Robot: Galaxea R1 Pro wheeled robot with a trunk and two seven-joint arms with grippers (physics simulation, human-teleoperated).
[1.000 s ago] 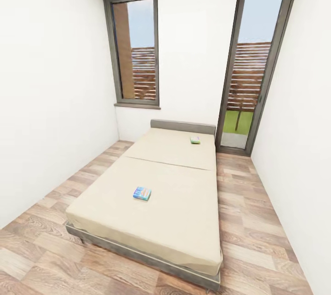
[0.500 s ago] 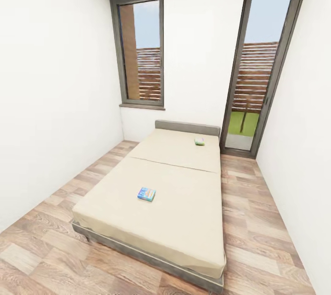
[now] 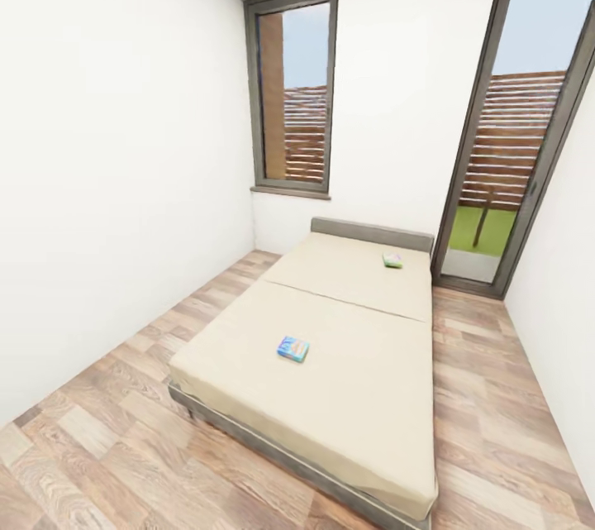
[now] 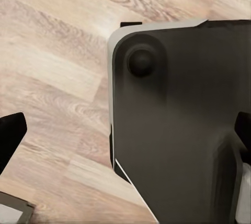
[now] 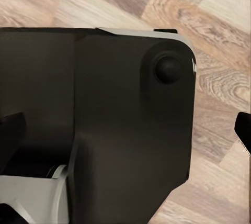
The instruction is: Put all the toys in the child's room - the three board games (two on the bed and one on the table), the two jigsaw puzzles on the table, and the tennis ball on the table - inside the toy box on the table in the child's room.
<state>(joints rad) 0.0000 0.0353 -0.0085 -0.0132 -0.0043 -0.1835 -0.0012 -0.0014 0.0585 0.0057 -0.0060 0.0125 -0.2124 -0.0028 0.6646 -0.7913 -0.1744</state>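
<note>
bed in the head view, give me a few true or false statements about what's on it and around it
1. Two board games lie on the bed. True: a blue game and a green game.
2. The two games touch each other. False: they lie far apart, the green one near the headboard.
3. The blue game lies nearer the foot of the bed. True.
4. The floor is carpeted. False: it is wood plank.
5. A glass door stands beside the head of the bed. True.
</note>
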